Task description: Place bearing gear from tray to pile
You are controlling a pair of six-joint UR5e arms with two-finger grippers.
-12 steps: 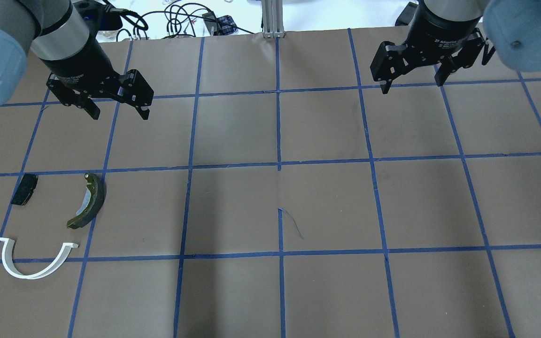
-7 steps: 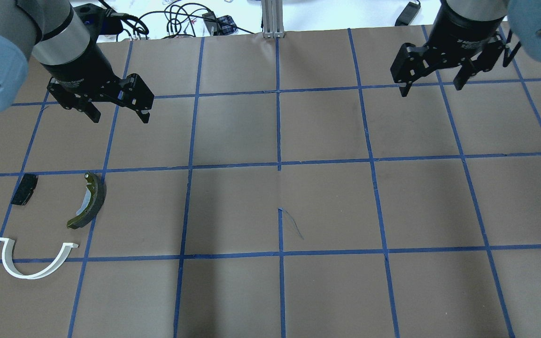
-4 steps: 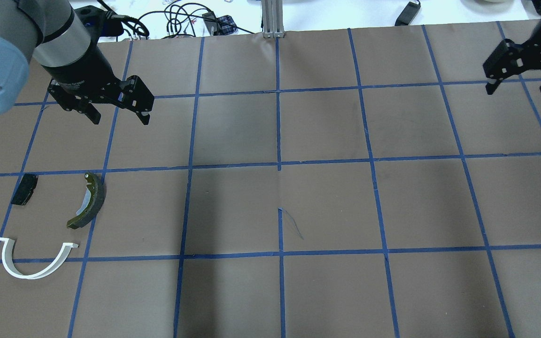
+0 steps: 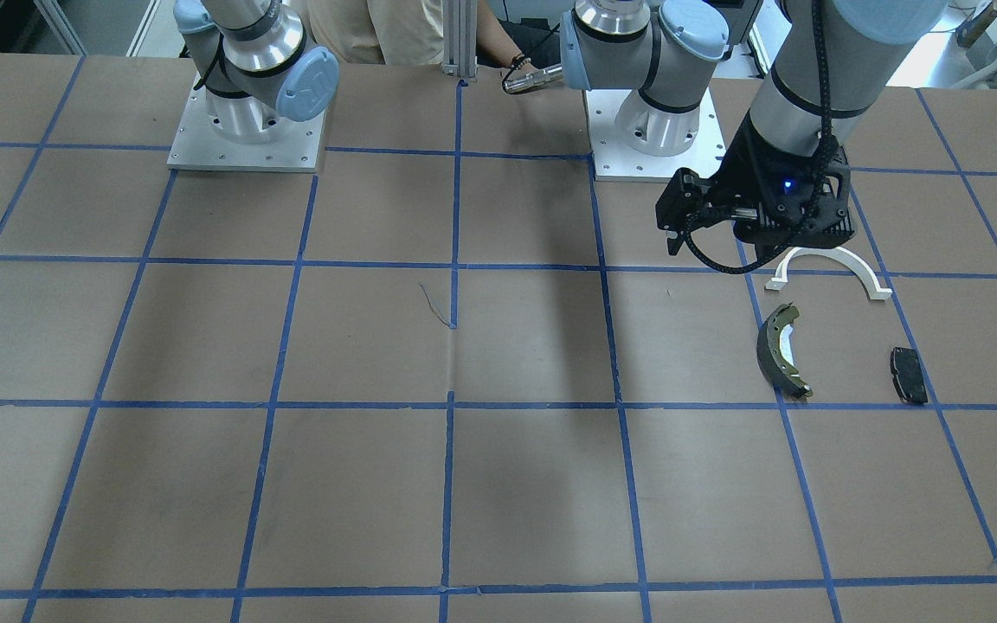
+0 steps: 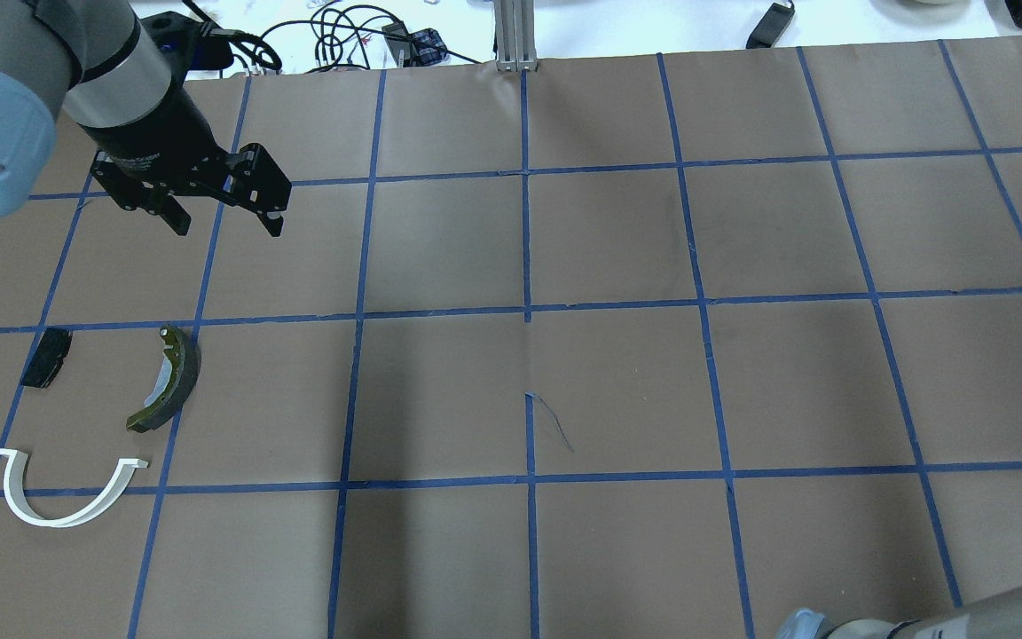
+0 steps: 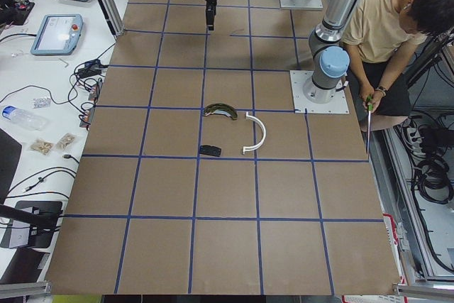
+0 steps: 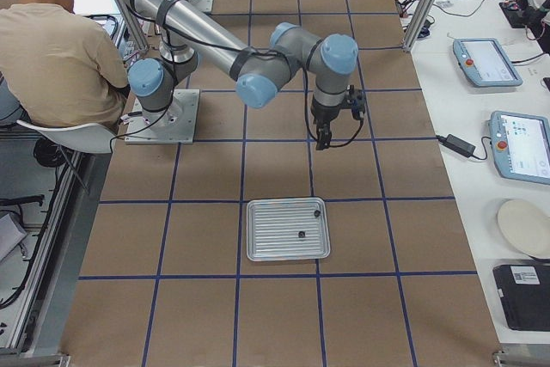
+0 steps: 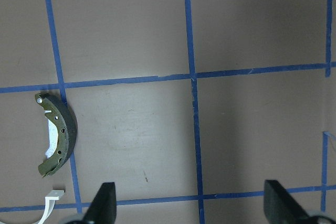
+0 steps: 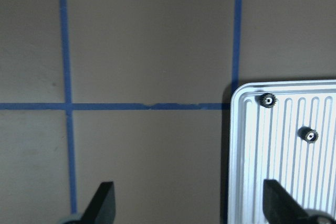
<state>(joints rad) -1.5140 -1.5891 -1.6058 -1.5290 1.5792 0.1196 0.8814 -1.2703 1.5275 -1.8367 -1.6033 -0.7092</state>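
my right claw (image 9: pixel 188 195) is hanging spread and empty — the bearing gear (image 9: pixel 268 99) in the tray (image 9: pixel 245 182) corner is lying ahead-right of it, needing centring before descending.

Brown gridded table (image 5: pixel 617 390): tray (image 7: pixel 266 234), brake shoe (image 5: pixel 176 383), white arch (image 5: pixel 58 524), black pad (image 5: pixel 45 358).

We find the tray (image 9: pixel 273 177) lying flat on the table (image 5: pixel 617 390) at the robot's right end. It is a shiny silver metal pan with rounded corners, a raised rim and a ribbed floor. Two small dark toothed parts with light centres lie flat in it, apart from each other. The corner bearing gear (image 9: pixel 268 99) sits just inside a rounded corner; the inner bearing gear (image 9: pixel 310 135) lies farther in. We find the pile (image 6: pixel 219 111) well apart, at the left end. It comprises a white plastic arch (image 5: pixel 57 523), a curved grey-olive brake shoe (image 5: pixel 184 377) and a black oblong pad (image 5: pixel 46 358), none touching.
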